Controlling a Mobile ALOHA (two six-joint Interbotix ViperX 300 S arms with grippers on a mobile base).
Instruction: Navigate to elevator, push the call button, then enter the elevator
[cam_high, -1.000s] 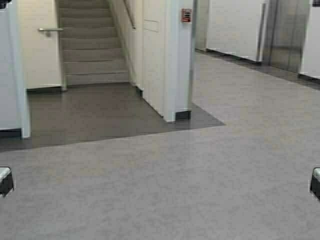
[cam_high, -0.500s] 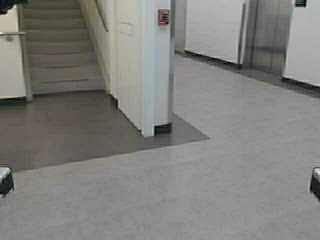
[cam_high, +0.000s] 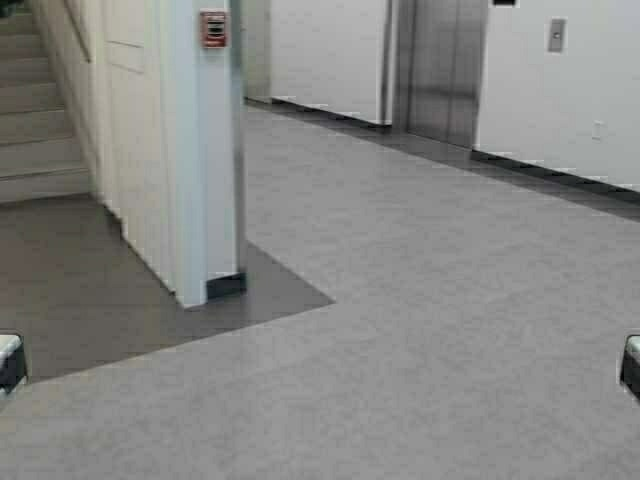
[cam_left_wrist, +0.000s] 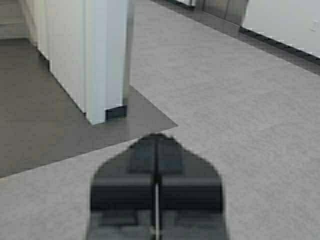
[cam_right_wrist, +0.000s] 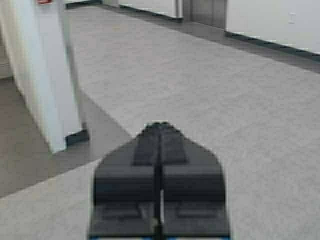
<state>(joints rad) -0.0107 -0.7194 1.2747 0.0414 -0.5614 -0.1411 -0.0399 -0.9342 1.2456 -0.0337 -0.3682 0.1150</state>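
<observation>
From the high view, a wide hallway of grey speckled floor (cam_high: 420, 330) is seen. The elevator (cam_high: 437, 68) stands far ahead, right of centre at the top: closed brushed-steel doors set in a white wall. A small call panel (cam_high: 556, 34) is mounted on the wall just right of the doors. A white wall corner (cam_high: 205, 150) rises at the left, with a red fire alarm box (cam_high: 212, 28) near its top and a dark patch of floor at its foot. Stairs (cam_high: 35, 110) are glimpsed at the far left edge. Only slivers of the two arms are seen at the lower left and right edges.

From the left wrist view, the left gripper (cam_left_wrist: 156, 150) is seen held low over the grey floor, its dark fingers pressed together with nothing between them. The white corner lies ahead of it.

From the right wrist view, the right gripper (cam_right_wrist: 160, 137) is likewise closed and empty above the floor. The base of the elevator doors is seen far ahead.
</observation>
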